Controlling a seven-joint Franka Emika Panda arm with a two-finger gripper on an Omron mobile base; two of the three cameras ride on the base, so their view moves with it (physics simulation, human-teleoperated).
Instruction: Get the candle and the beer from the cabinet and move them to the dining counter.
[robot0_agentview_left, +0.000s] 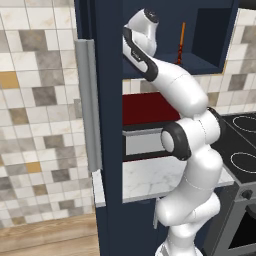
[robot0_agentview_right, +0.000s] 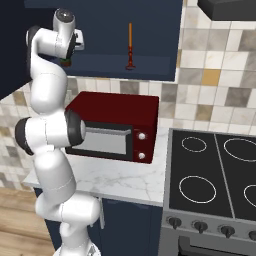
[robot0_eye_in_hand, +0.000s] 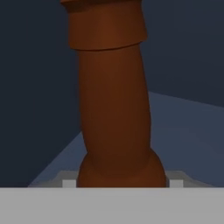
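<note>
Tool (robot0_eye_in_hand: 118, 183) around beer (robot0_eye_in_hand: 111, 100), close-up.

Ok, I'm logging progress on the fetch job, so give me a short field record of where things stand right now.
cabinet: door open
candle: upright on the cabinet shelf, untouched
beer: inside the cabinet, between the gripper's fingers
gripper: closed on the beer, as far as the hand view shows
below the cabinet: red microwave on a marble worktop
</note>
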